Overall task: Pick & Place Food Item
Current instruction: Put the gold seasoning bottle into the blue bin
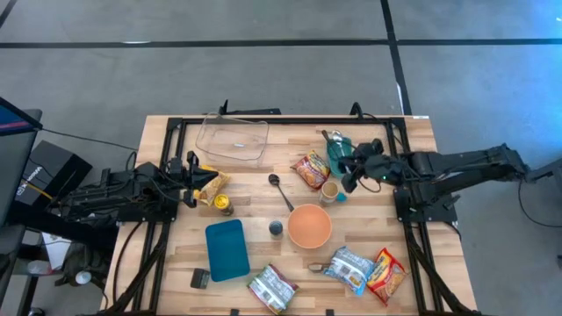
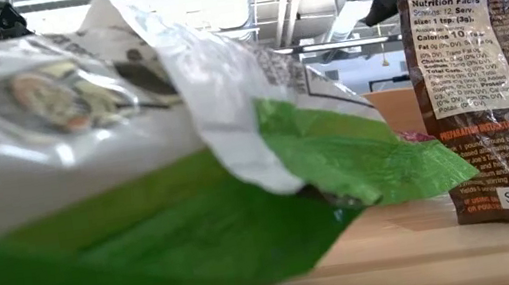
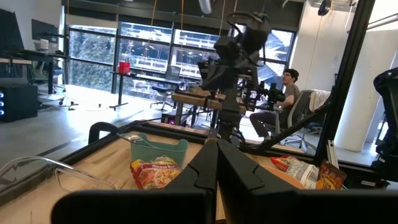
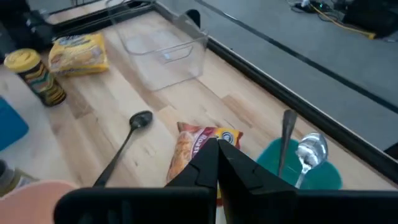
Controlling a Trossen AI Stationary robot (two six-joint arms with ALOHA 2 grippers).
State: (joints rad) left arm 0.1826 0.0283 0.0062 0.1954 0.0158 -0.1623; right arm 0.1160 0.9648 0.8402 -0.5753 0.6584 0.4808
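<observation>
Bare wood between clear container (image 1: 233, 139) and spoon (image 1: 280, 190).

Counting off the table (image 1: 386, 132) from above, quick tally. Snack bags: five total – one red-yellow (image 1: 311, 169) by the teal cup, one yellow (image 1: 212, 184) on the left, one green-white (image 1: 273, 288) at the near edge, one blue-silver (image 1: 349, 268), one red (image 1: 387, 275) beside it. Bowls: one, orange (image 1: 309, 226). Clear tubs: one (image 1: 233, 139). Teal lids: one (image 1: 226, 249). Spoons: two – black (image 1: 280, 190) mid-table, another (image 1: 334, 138) in the teal cup (image 1: 339, 156). Spice jars: two, one yellow cap (image 1: 223, 204), one dark cap. Small cups: one, tan (image 1: 329, 191). Arms: two.
</observation>
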